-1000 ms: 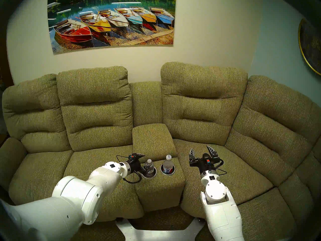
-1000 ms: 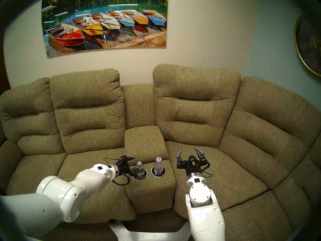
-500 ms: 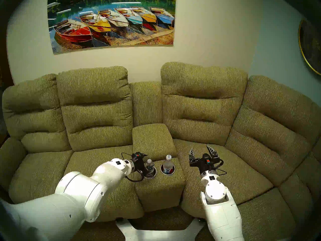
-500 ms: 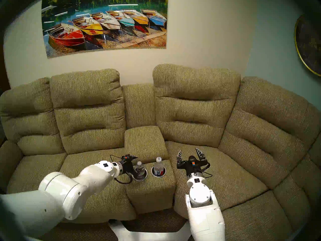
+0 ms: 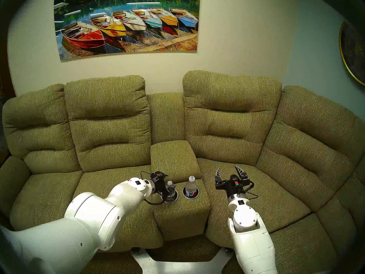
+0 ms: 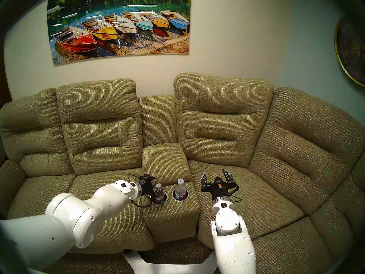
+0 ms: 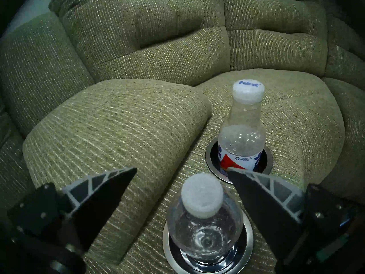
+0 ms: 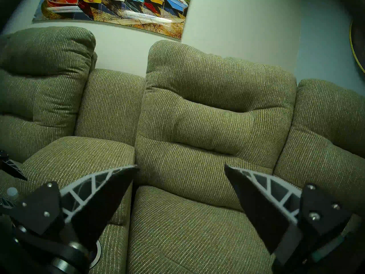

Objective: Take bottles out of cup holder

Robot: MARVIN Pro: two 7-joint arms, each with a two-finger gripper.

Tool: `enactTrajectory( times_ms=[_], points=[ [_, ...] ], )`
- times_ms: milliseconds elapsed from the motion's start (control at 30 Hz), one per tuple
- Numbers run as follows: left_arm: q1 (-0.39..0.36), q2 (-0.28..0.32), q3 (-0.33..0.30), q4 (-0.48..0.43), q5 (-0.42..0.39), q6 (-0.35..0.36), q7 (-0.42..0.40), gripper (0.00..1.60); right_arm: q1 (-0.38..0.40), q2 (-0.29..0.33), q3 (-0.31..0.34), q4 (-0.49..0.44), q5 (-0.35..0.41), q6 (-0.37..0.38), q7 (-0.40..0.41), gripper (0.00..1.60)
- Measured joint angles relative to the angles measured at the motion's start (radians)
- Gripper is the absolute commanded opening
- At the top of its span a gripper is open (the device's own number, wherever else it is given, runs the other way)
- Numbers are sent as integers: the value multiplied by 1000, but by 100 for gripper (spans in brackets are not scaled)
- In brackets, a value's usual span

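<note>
Olive sofa (image 6: 217, 129), two bottles (image 6: 180, 189) in cup holder (image 6: 186, 197)

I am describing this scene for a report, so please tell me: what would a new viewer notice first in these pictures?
First, the big olive-green sofa fills the room, with a bright painting of rowing boats on the wall above it. Next, two clear bottles stand in the silver-rimmed cup holders of the centre console: a short plain bottle and a taller labelled bottle. The open left gripper sits around the short one's cap; the open right gripper hangs over the seat.
</note>
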Motion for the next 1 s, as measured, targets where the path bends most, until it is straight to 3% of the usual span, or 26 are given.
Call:
enactTrajectory(
  times_ms=[33,67,100,667,867,1000],
  points=[
    [0,-1,1,0,2,2,2,46,0,0,0,0,0,0,0,160],
    [0,-3,4,1,6,7,4,11,0,0,0,0,0,0,0,160],
    [0,-4,5,2,6,7,5,0,0,0,0,0,0,0,0,160],
    [-4,-18,6,2,15,10,-1,0,0,0,0,2,0,0,-2,160],
    [-4,8,-16,2,-3,-28,-66,0,0,0,-1,2,0,0,-2,160],
    [-4,34,-47,-8,-30,-90,-144,0,0,1,-1,2,0,0,-2,160]
  ],
)
